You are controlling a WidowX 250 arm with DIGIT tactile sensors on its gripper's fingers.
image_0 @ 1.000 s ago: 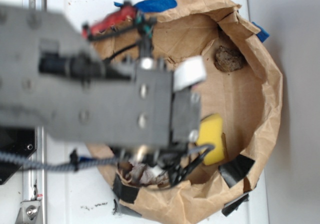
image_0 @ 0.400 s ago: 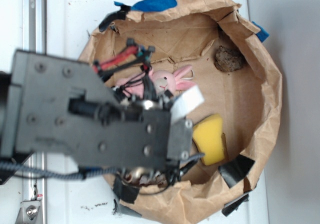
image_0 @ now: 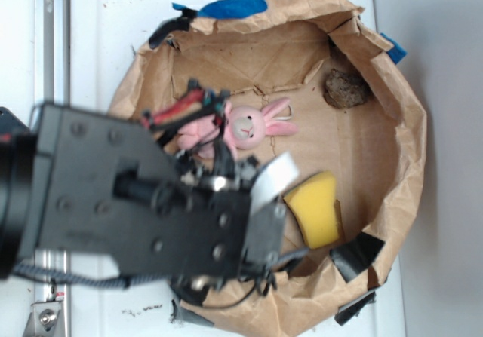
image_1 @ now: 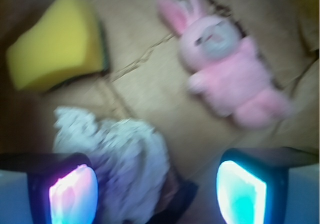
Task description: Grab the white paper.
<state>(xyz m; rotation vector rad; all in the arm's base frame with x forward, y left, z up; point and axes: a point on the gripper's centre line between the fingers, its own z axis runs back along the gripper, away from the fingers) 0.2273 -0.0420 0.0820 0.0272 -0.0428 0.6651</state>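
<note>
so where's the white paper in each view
exterior: not visible, hidden under the arm.
wrist: the white paper is at lower left, partly between the open gripper fingers, nearer the left one.
shared landmark: the yellow sponge, with the pink bunny nearby.

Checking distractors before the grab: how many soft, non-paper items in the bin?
2. Pink plush bunny mid-bin, just beyond the arm; yellow sponge to its right near the wall. A dark lump sits upper right, unclear what. The arm may hide more.
</note>
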